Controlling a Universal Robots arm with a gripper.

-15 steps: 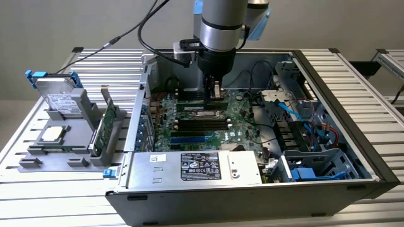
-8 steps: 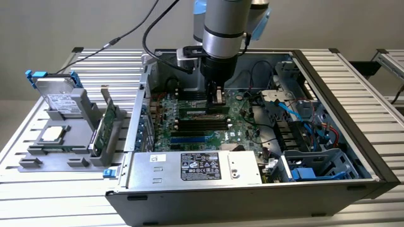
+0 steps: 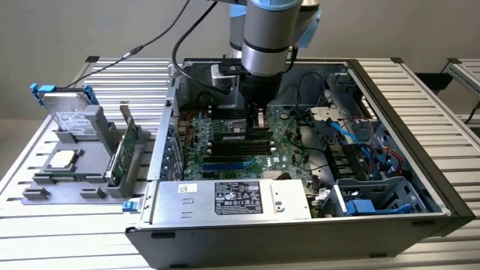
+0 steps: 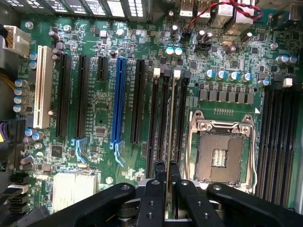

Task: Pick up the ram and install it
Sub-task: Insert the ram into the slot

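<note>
Ribbed silver aluminium slats form the counter (image 3: 67,225), set against a plain pale wall. On it lies a dark metal computer case (image 3: 420,185), side panel off, its inside facing up. A glossy green motherboard (image 4: 99,94) covers the case floor, dotted with small round capacitors and lined with long black slots and one bright blue slot (image 4: 118,99). A square metal processor socket (image 4: 220,151) sits beside a bank of narrow black memory slots. A boxy silver power supply (image 3: 232,198) with a printed label fills the near edge of the case.

The robot's black hand (image 4: 166,165) reaches down into the case, closed on the ram (image 4: 169,123). Seen edge-on, the ram is a thin strip between the fingers, lined up along one memory slot next to the socket. Whether it touches the slot cannot be told.

At the exterior view's left, a grey plastic stand (image 3: 45,180) holds a silver hard drive (image 3: 71,115) with blue rails and an upright green expansion card (image 3: 127,143).
</note>
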